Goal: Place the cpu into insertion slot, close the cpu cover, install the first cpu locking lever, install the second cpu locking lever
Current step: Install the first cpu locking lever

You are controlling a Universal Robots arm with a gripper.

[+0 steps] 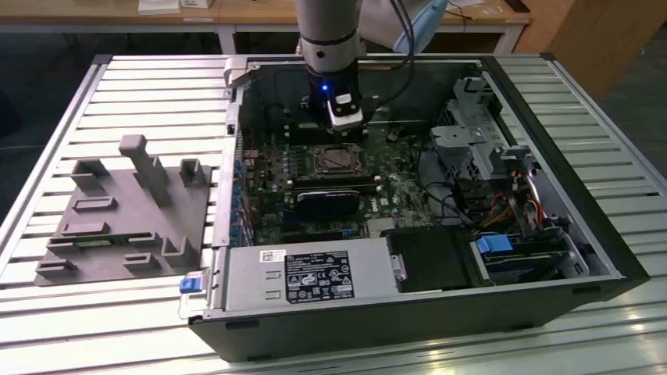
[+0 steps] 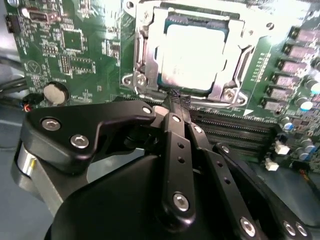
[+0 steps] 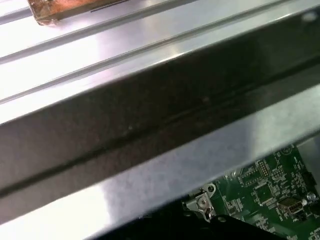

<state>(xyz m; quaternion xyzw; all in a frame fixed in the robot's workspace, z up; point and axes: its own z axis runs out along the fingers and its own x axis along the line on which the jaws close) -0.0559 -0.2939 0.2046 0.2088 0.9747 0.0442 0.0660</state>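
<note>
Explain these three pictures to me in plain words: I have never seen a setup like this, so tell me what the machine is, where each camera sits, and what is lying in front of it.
The machine is a single robot arm with a gripper at its end. The exterior view comes from a camera off the arm: it looks down on an open computer case lying on a slatted metal table, with the arm reaching into it over the green circuit board. On the exterior view's left sits a grey block-shaped fixture.

The two wrist views come from cameras riding on the arm. The second wrist view looks past the gripper's black linkage at the insertion slot, where the cpu, a silver square, already sits with the cpu cover framing it. The first wrist view shows the case wall and a corner of the board. Nothing visibly sits in the gripper.
</note>
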